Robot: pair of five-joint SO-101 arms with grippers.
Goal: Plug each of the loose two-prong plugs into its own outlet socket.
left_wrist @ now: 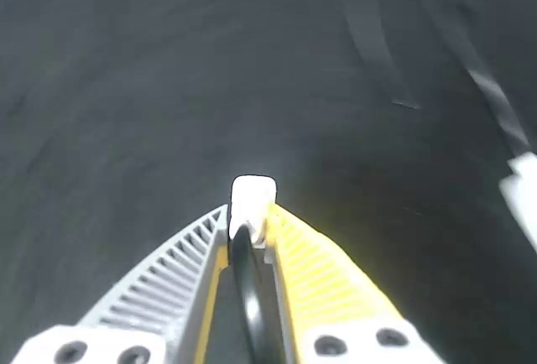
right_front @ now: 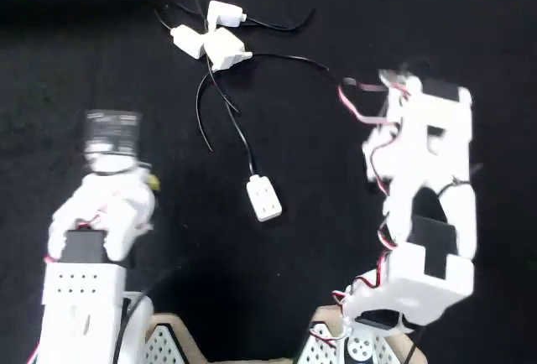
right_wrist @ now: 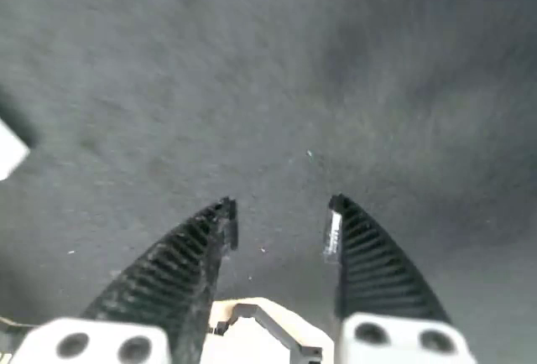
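My left gripper (left_wrist: 252, 213) is shut on a small white plug (left_wrist: 252, 194), whose black cord runs back between the grey and yellow fingers. In the high view this gripper (right_front: 113, 142) hovers over the black cloth at the left. A white outlet socket (right_front: 264, 198) lies mid-table on a black cable, and its edge (left_wrist: 524, 189) appears in the left wrist view. Further white plugs and sockets (right_front: 214, 44) lie tangled at the back. My right gripper (right_wrist: 281, 221) is open over bare cloth with nothing between its black fingers; in the high view it (right_front: 403, 75) sits at the right.
Black cables (right_front: 225, 108) loop from the back cluster toward the middle socket. Red and white arm wires (right_front: 361, 112) hang beside the right arm. A white corner (right_wrist: 8, 150) shows in the right wrist view. The black cloth (right_front: 319, 179) covers the table.
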